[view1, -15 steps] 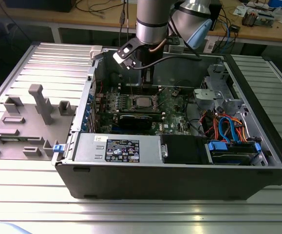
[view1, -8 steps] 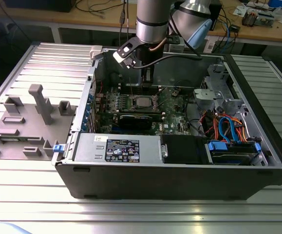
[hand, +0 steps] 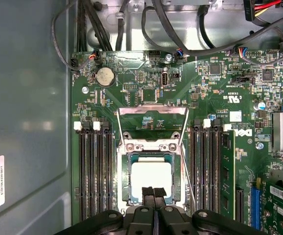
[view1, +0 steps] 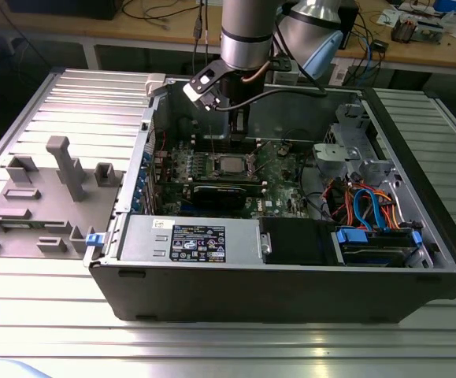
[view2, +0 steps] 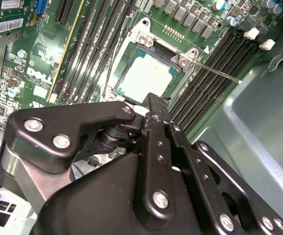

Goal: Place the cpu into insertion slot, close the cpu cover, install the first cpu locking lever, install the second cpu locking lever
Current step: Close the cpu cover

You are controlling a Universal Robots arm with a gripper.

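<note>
The cpu [hand: 151,177], a small silver-grey square chip, lies flat in the insertion slot [hand: 123,193] on the green motherboard, between the memory slots. It also appears in the second wrist view as the cpu [view2: 143,76] and in the exterior view as the cpu [view1: 229,165]. The cpu cover [hand: 152,111] looks lifted on its hinge side, with the board showing through its window. One thin locking lever [hand: 189,181] slants free beside the socket; another lever [view2: 214,72] sticks out over the memory slots. My gripper [hand: 154,192] is shut with nothing between its fingers, just above the chip's near edge.
The motherboard sits in an open computer case [view1: 417,197] on a ribbed metal table [view1: 46,315]. A black card [view1: 224,193] lies just in front of the socket. Cables [hand: 180,29] run along the case wall. A grey fixture block [view1: 66,165] stands at the exterior view's left.
</note>
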